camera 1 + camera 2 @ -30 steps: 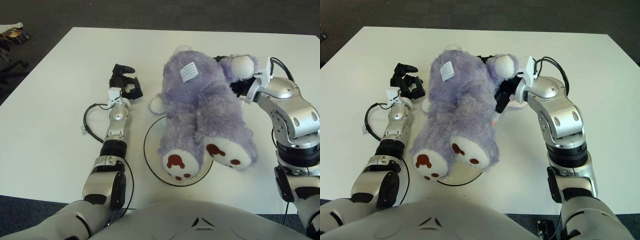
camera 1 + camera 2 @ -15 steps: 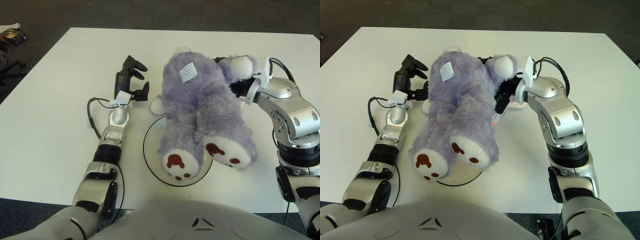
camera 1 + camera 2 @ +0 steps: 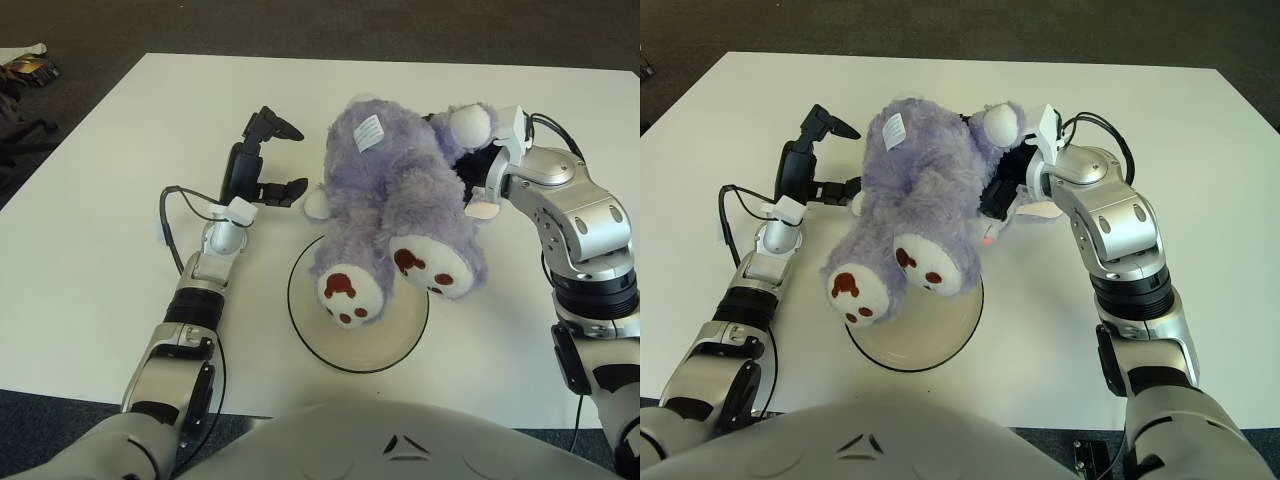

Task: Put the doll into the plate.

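A purple plush doll (image 3: 395, 200) with white, red-marked feet is held up off the table, a label on its back. Its feet hang over the far part of the clear round plate (image 3: 372, 342), which has a dark rim and stands on the white table near me. My right hand (image 3: 474, 170) is shut on the doll's upper part beside a white paw, with its fingers partly buried in the fur. Just left of the doll, close to its small white paw (image 3: 317, 204), my left hand (image 3: 284, 160) is open with spread fingers and holds nothing.
A black cable (image 3: 168, 222) loops from my left wrist over the table. The table's left edge borders dark carpet, where small items (image 3: 25, 68) lie at the far left. Bare table top stretches to the far side and left.
The doll has shifted away from me and its feet have swung the same way, uncovering more of the plate. My left hand has moved toward the doll and spread its fingers wider.
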